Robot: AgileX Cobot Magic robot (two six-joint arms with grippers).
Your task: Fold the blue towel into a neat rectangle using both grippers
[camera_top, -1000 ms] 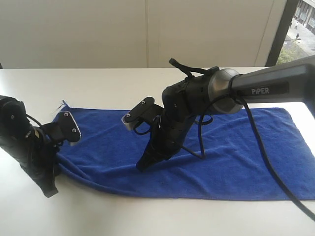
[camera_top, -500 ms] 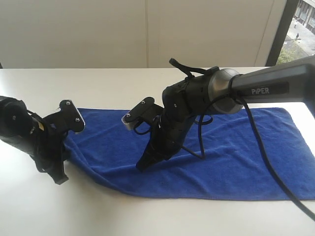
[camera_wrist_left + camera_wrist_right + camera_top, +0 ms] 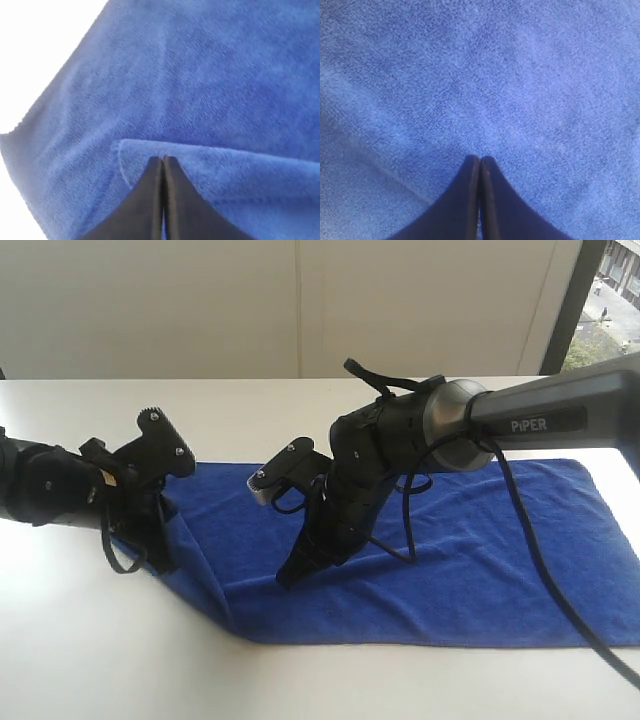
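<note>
The blue towel (image 3: 480,550) lies spread along the white table, and its left end is lifted and drawn in toward the middle. My left gripper (image 3: 163,562) is shut on that left end. In the left wrist view the closed tips (image 3: 163,159) pinch a turned-over hem of the towel (image 3: 210,75). My right gripper (image 3: 287,578) is shut with nothing in it, its tips pointing down onto the towel's middle near the front edge. The right wrist view shows those closed tips (image 3: 480,159) against flat blue cloth (image 3: 520,75).
The white table (image 3: 100,660) shows bare to the left and in front of the towel. A loose black cable (image 3: 530,540) hangs from the grey PiPER sleeve (image 3: 545,420) across the towel's right half. A wall stands behind, with a window (image 3: 610,300) at the far right.
My left gripper has risen and moved right, pulling the towel's left end with it and shortening the spread cloth. The right gripper has stayed in place.
</note>
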